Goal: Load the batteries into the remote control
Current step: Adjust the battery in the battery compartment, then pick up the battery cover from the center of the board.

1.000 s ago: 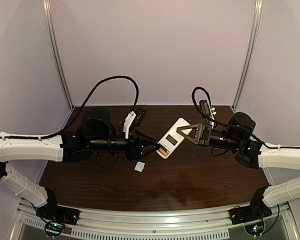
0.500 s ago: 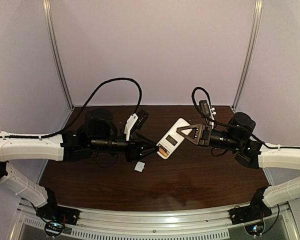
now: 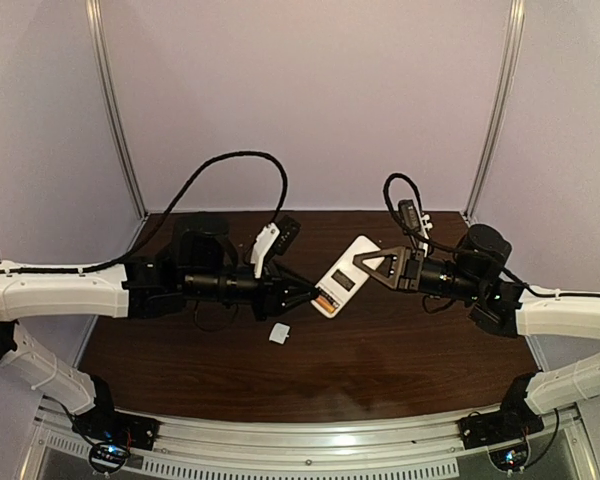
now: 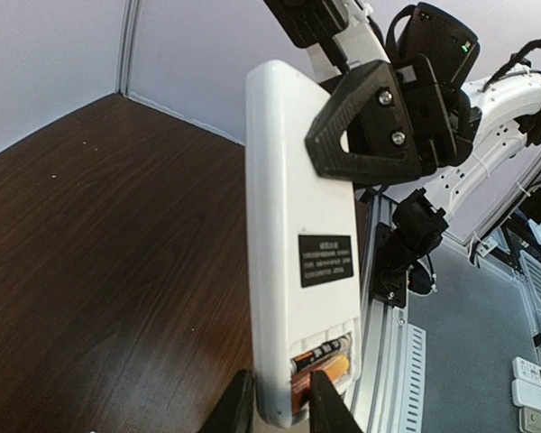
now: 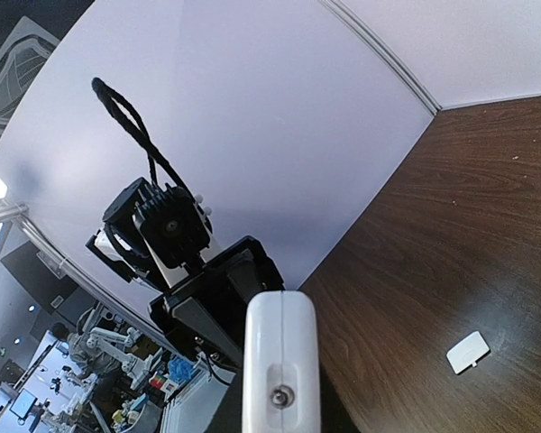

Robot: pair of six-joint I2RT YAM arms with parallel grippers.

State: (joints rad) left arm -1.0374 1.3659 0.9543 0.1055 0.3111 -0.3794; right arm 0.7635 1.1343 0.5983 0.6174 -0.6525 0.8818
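Observation:
The white remote control [image 3: 345, 275] is held in the air, its plain back up. My right gripper [image 3: 365, 262] is shut on its upper end, also seen in the left wrist view [image 4: 361, 126]. In that view the remote [image 4: 293, 225] shows an open battery recess at its lower end. A dark, silvery battery [image 4: 323, 350] lies in the recess. An orange battery [image 4: 332, 370] lies slanted beside it. My left gripper [image 4: 279, 406] is nearly closed at the remote's lower corner, one finger on the orange battery's end. The right wrist view shows the remote's end face [image 5: 279, 361].
A small white square cover piece [image 3: 279, 333] lies on the dark wood table [image 3: 400, 360] below the left gripper, and shows in the right wrist view [image 5: 468, 352]. A metal rail [image 3: 310, 440] runs along the near edge.
My left gripper tip drew back a little, then returned to the remote's lower end. The right arm and the remote have not moved.

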